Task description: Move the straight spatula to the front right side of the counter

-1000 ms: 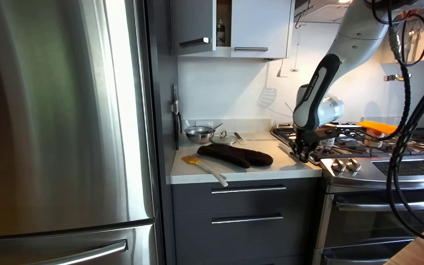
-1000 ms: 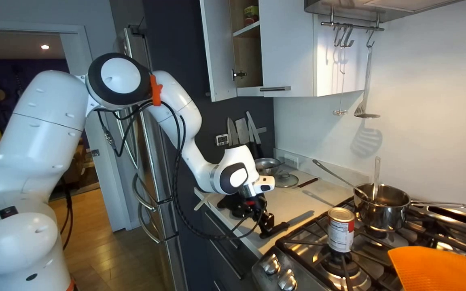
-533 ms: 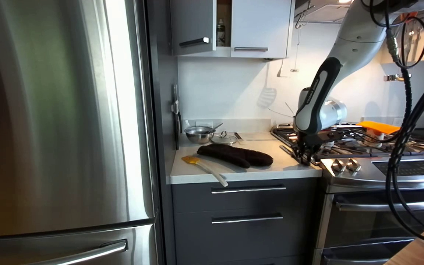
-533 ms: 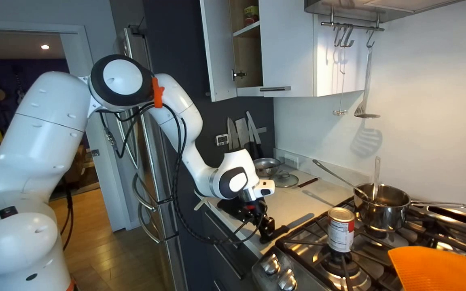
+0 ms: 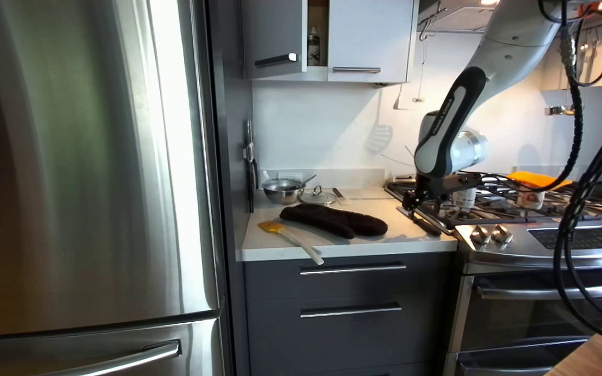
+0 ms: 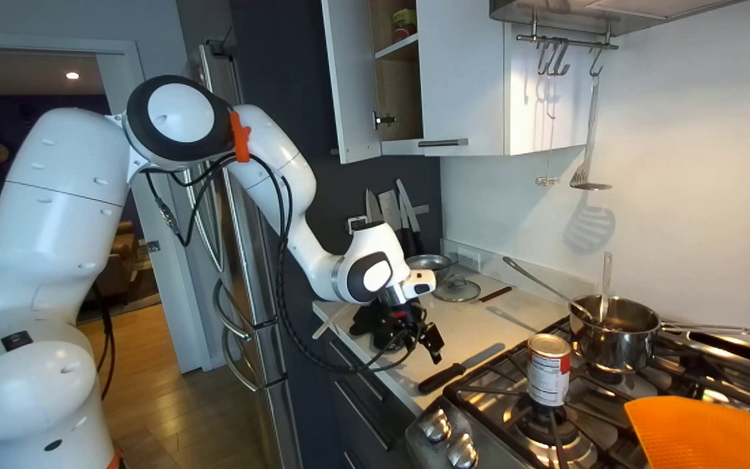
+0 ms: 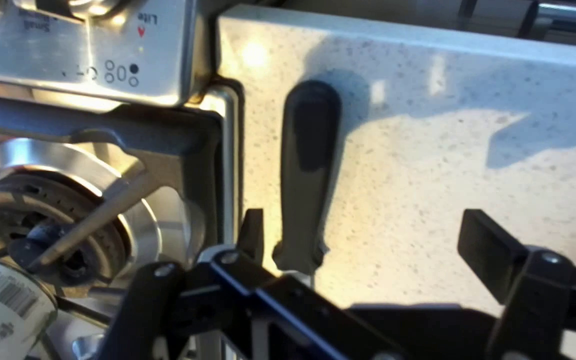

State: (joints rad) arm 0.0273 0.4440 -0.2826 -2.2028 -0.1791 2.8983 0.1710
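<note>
The straight spatula, with its black handle (image 6: 441, 378) and flat metal blade (image 6: 484, 355), lies on the pale counter (image 5: 353, 251) at the front right, alongside the stove. Above it, apart from the handle, my gripper (image 7: 368, 240) stands wide open with nothing held. In the wrist view the spatula handle (image 7: 310, 175) points away from the jaws, nearer the left finger (image 7: 252, 232); the blade is mostly hidden behind the gripper's linkage. An exterior view shows the spatula (image 5: 427, 226) just below the gripper.
A dark oven mitt (image 5: 332, 219) and a yellow-headed brush (image 5: 293, 240), its handle overhanging the front edge, lie left on the counter. Behind are a steel bowl (image 5: 282, 191) and glass lid (image 6: 457, 288). A can (image 6: 549, 369) and pot (image 6: 614, 332) stand on the stove (image 6: 437, 426).
The gripper lowered with the spatula in its jaws, then opened and rose back off it. The spatula now lies on the counter; the arm has lifted and shifted slightly toward the back.
</note>
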